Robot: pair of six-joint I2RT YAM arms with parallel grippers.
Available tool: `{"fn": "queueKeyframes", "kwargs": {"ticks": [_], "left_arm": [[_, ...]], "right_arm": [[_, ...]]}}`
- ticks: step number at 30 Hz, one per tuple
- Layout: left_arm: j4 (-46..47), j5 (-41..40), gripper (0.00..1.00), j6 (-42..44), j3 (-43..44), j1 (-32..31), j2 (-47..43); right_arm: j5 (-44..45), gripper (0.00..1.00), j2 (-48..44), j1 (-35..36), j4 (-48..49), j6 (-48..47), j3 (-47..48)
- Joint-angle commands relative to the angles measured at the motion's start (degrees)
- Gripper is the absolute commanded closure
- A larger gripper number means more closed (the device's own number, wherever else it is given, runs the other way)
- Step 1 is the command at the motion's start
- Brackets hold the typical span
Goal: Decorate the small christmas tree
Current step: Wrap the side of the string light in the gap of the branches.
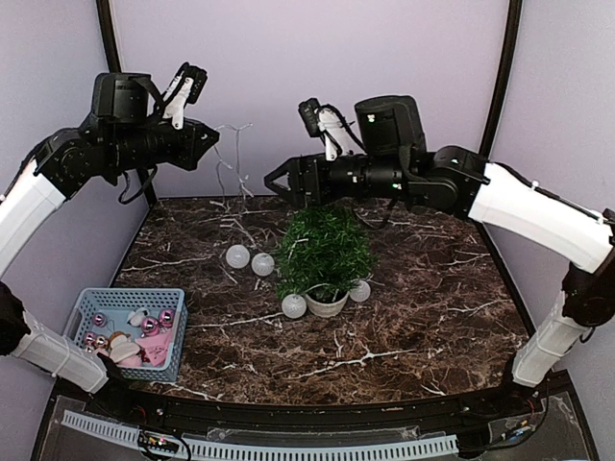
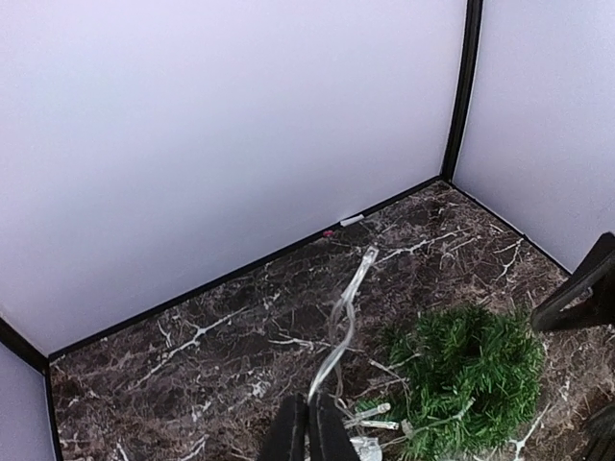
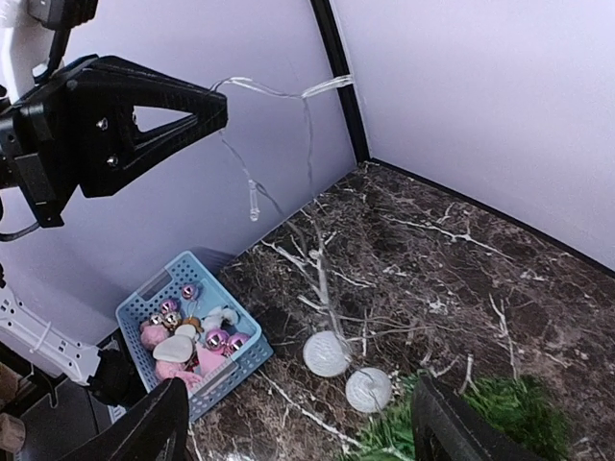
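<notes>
The small christmas tree [image 1: 325,250] stands in its white pot [image 1: 327,306] mid-table; it also shows in the left wrist view [image 2: 468,370] and at the lower edge of the right wrist view [image 3: 509,415]. My left gripper [image 1: 209,144] is raised at the back left and shut on a clear light string [image 1: 231,165], which hangs down to the table. The shut fingers [image 2: 298,432] pinch the string [image 2: 341,317]. My right gripper [image 1: 277,181] is open and empty, above and behind the tree, facing the left gripper [image 3: 144,120]. The string [image 3: 288,94] trails from the left gripper.
Several white balls lie round the tree: two to its left [image 1: 237,255] [image 1: 262,263], one at the pot's front left [image 1: 293,305], one at its right [image 1: 359,291]. A blue basket [image 1: 96,300] of pink and silver ornaments [image 3: 183,331] sits at the front left. Walls enclose the table.
</notes>
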Motion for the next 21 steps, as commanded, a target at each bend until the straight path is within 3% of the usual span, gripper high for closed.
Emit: {"fn": "queueKeyframes", "kwargs": {"ticks": [1, 7, 16, 19, 21], "left_arm": [[1.30, 5.94, 1.00, 4.89, 4.69, 1.79, 3.52], [3.00, 10.48, 1.00, 5.56, 6.73, 2.85, 6.83], [4.29, 14.21, 1.00, 5.82, 8.63, 3.24, 9.31], [4.62, 15.19, 1.00, 5.87, 9.26, 3.26, 9.97], [4.68, 15.58, 1.00, 5.91, 9.75, 3.36, 10.49]], "right_arm": [[-9.31, 0.17, 7.23, -1.79, -1.43, -6.43, 7.87], [-9.94, 0.15, 16.03, -3.44, -1.27, -9.82, 15.99], [-9.30, 0.21, 23.19, -7.24, 4.66, -8.84, 19.82], [-11.48, 0.29, 26.05, -7.98, 5.06, -8.96, 22.44], [-13.30, 0.44, 27.65, -8.44, 5.13, -8.92, 24.20]]}}
